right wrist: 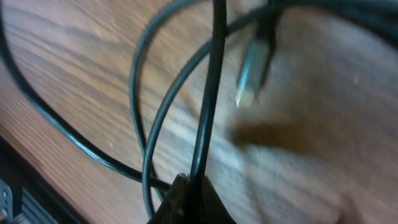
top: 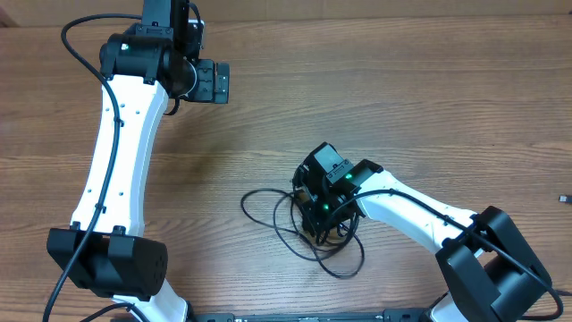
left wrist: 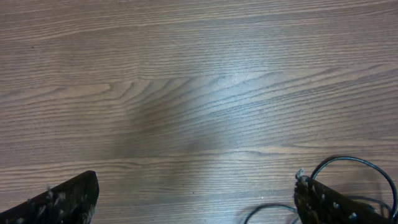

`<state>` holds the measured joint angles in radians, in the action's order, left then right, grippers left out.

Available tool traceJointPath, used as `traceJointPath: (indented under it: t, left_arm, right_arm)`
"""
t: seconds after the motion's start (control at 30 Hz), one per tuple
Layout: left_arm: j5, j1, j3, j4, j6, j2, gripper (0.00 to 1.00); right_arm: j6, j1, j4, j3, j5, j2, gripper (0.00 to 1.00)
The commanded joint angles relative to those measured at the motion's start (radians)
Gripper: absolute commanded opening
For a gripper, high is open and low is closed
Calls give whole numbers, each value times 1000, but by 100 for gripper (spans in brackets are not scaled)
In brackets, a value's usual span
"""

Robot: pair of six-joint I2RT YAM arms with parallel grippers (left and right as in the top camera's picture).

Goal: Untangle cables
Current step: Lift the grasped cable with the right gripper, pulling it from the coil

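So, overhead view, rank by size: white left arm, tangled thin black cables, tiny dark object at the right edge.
Largest: white left arm.
Then tangled thin black cables.
Smallest: tiny dark object, too small to identify.

cables (top: 243,206): thin, black, tangled in loose overlapping loops
place: on the surface (top: 402,107), near its front edge
plug (right wrist: 252,73): silver, tilted, among strands

- cables (top: 284,215): knot centre hidden beneath right gripper (top: 317,231), overhead view; crossings unreadable.
- plug (right wrist: 252,74), right wrist view, 1 o'clock: blurred, type untellable.
- right fingers (right wrist: 177,202): cut off at 6 o'clock edge.
- left fingers (left wrist: 68,199): cropped at 7 and 5 o'clock corners.
- dark speck (top: 565,198), 3 o'clock edge of surface (top: 402,107): too small to identify.
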<state>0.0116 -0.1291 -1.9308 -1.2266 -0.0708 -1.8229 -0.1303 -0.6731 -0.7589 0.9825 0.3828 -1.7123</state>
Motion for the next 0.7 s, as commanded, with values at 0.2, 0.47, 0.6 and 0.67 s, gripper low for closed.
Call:
traceJointPath:
  t: [0.2, 0.47, 0.6, 0.67]
  left_arm:
    - [-12, 4, -13, 1, 15, -8, 100]
    - [-12, 4, -13, 1, 15, -8, 100]
    - [-12, 3, -13, 1, 15, -8, 100]
    - [-12, 4, -13, 1, 15, -8, 100]
  right_arm:
    - [3, 2, -216, 254, -134, 125, 4]
    - [5, 2, -280, 500, -213, 238, 4]
    - [5, 2, -278, 607, -296, 286, 4]
    - [5, 2, -277, 660, -370, 314, 4]
